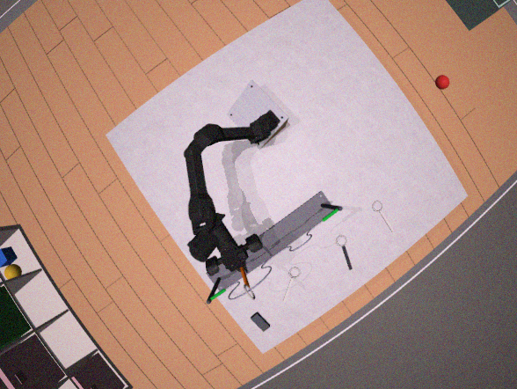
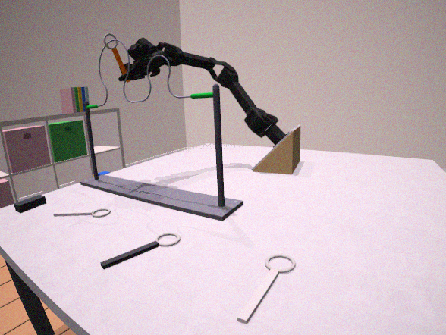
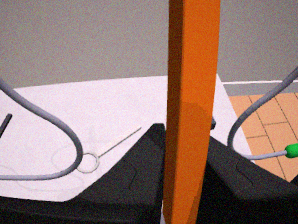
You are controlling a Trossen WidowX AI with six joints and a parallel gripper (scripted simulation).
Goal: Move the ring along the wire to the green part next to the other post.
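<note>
The ring (image 1: 252, 296) (image 2: 110, 34) is around the grey wire (image 2: 138, 101) (image 3: 52, 117) near the top of its tall loop; whether they touch cannot be told. Its orange handle (image 1: 244, 278) (image 2: 119, 61) (image 3: 192, 75) slants down from the ring. My gripper (image 1: 241, 266) (image 2: 126, 76) (image 3: 170, 133) is shut on the handle's lower part. This loop rises beside the far post (image 1: 214, 288) (image 2: 92, 144), which bears a short green part (image 1: 217, 295) (image 2: 92, 107) (image 3: 292, 150). The other green part (image 1: 330, 215) (image 2: 202, 95) joins the near post (image 2: 218, 151).
The posts stand on a grey base (image 2: 163, 198). Beyond the tall loop, the wire dips beside my gripper and rises in a lower loop. A black-handled ring (image 2: 130, 255), two pale-handled rings and a dark block (image 1: 260, 321) (image 2: 30, 203) lie on the table.
</note>
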